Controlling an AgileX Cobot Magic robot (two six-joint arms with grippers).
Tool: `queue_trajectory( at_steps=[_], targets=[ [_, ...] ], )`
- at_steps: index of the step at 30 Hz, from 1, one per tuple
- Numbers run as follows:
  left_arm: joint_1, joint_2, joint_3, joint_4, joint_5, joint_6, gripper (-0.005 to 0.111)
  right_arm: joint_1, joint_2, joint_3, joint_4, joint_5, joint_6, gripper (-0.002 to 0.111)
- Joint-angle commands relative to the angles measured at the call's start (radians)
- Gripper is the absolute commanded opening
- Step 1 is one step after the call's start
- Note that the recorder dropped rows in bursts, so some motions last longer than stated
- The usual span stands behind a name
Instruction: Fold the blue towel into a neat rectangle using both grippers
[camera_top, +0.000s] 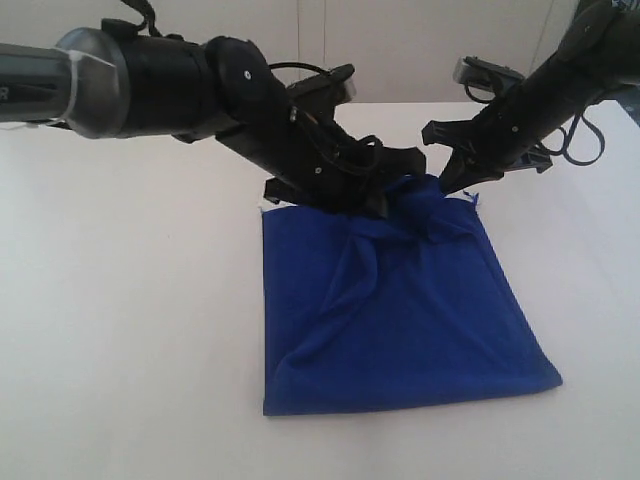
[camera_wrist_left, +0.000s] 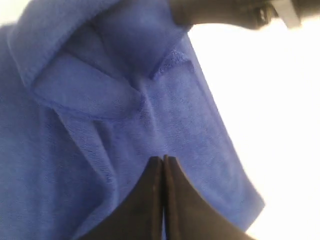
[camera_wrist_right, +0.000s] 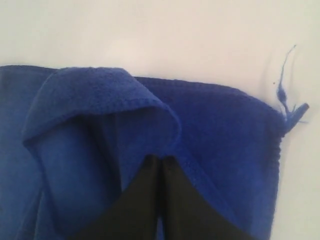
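Note:
The blue towel (camera_top: 400, 320) lies doubled over on the white table, its near edge flat and its far edge bunched and lifted, with creases running up to the right gripper. My left gripper (camera_top: 383, 207) is shut on nothing; in the left wrist view its jaws (camera_wrist_left: 163, 159) meet above the towel (camera_wrist_left: 100, 100). My right gripper (camera_top: 447, 186) is shut on a curled-over fold just beside it; in the right wrist view the jaws (camera_wrist_right: 161, 157) close on the rolled hem of the towel (camera_wrist_right: 225, 130). A thread tag (camera_wrist_right: 287, 107) sticks out at the far right corner.
The white table (camera_top: 120, 330) spreads bare to the left, right and front of the towel. A pale wall (camera_top: 400, 50) rises behind. The two arms slant in from the upper left and upper right, their grippers close together. The right gripper's black body (camera_wrist_left: 225, 10) shows in the left wrist view.

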Motion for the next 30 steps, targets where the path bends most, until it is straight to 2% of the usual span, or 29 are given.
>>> queue_trajectory(
  at_steps=[1,3,5,8,10,14,18,30],
  targets=[
    [-0.002,0.063,-0.005,-0.191,-0.023,-0.071,0.000,-0.005,-0.011,-0.004,-0.036,-0.007,0.006,0.000],
    [-0.002,0.084,-0.007,-0.239,-0.038,-0.092,0.002,-0.005,-0.011,-0.004,-0.058,-0.007,0.021,0.000],
    [-0.002,0.109,-0.010,-0.276,-0.028,-0.103,0.015,-0.005,-0.011,-0.004,-0.076,-0.009,0.029,0.000],
    [-0.002,0.126,-0.010,-0.280,-0.045,-0.163,0.046,-0.005,-0.011,-0.004,-0.076,-0.016,0.029,0.000],
    [0.000,0.131,-0.010,-0.280,-0.082,-0.168,0.056,-0.005,-0.011,-0.004,-0.076,-0.023,0.029,0.000],
    [0.002,0.137,-0.010,-0.276,-0.115,-0.168,0.056,-0.005,-0.011,-0.004,-0.076,-0.033,0.047,0.000],
    [0.002,0.153,-0.010,-0.358,-0.140,-0.171,0.056,-0.005,-0.011,-0.004,-0.076,-0.035,0.049,0.000],
    [0.002,0.206,-0.012,-0.434,-0.212,-0.171,0.056,-0.005,-0.007,0.002,-0.076,-0.045,0.049,0.000]
  ],
)
